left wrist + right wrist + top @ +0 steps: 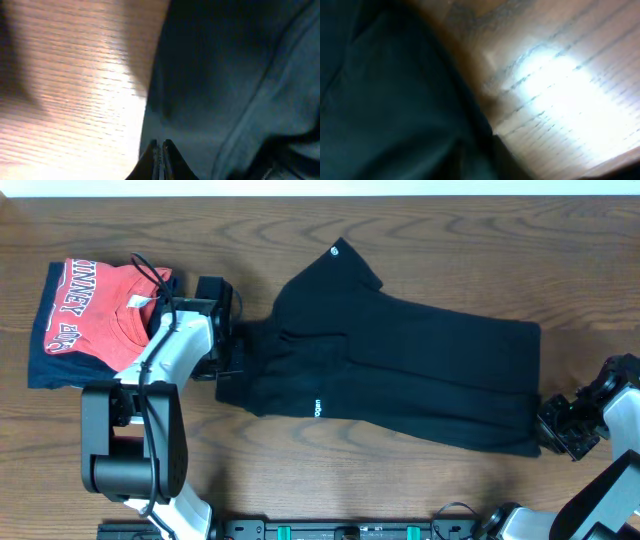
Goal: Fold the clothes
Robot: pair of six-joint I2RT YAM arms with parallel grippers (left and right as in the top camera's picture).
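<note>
Overhead, the plain black soft-fabric T-shirt (400, 370) lies spread across the wooden bench (300, 480). My left gripper (232, 345) is at its left edge and my right gripper (550, 428) by its right corner.

Left wrist: that gripper is closed at the shirt's edge.

Right wrist: only cloth and wood show, so I cannot tell that gripper's state.

The cloth looks limp and light, so I judge the corners the best hold.

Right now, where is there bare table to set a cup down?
Bare table lies beyond the black T-shirt, toward the far right corner, and along the near edge before it. Crowded: the left, with the red T-shirt stack and left gripper.
</note>
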